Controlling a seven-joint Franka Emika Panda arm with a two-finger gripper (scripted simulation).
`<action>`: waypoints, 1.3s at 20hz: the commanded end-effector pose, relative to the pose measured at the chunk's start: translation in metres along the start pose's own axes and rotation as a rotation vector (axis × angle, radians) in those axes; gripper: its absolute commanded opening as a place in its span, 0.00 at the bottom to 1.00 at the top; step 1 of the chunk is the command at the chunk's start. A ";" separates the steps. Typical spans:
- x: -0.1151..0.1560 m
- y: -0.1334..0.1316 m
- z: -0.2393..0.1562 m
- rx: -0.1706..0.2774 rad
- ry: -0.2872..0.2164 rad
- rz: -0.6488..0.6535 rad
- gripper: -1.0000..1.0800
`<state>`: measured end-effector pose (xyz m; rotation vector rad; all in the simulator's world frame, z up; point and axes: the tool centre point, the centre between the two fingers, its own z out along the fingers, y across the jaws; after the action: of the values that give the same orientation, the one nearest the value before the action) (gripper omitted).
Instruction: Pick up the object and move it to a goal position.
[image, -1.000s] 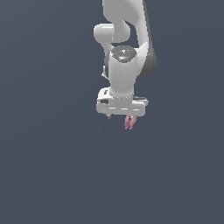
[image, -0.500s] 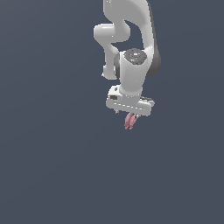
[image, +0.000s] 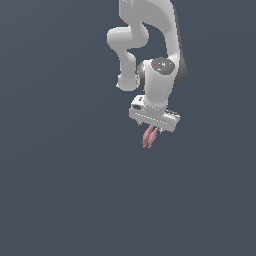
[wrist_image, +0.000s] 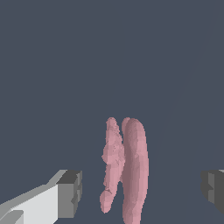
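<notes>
Under the white wrist block in the exterior view, your small pink, knobbly, elongated lump (image: 149, 136) lies with its long axis pointing down and away from the arm, its upper end hidden behind the white gripper (image: 151, 131). In the wrist view the lump (wrist_image: 127, 168) shows as two ridged lobes side by side, standing between the grey finger pads (wrist_image: 70, 194). Both pads sit well apart from the pink surface there, so the jaws are not pinching it. Plain dark grey-blue backdrop all round.
</notes>
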<state>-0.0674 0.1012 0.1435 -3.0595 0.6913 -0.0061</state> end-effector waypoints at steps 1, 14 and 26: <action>-0.007 -0.001 0.003 -0.002 -0.001 0.028 0.96; -0.017 -0.003 0.009 -0.006 -0.003 0.063 0.96; -0.018 -0.003 0.054 -0.006 -0.002 0.066 0.96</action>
<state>-0.0825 0.1112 0.0932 -3.0405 0.7929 0.0016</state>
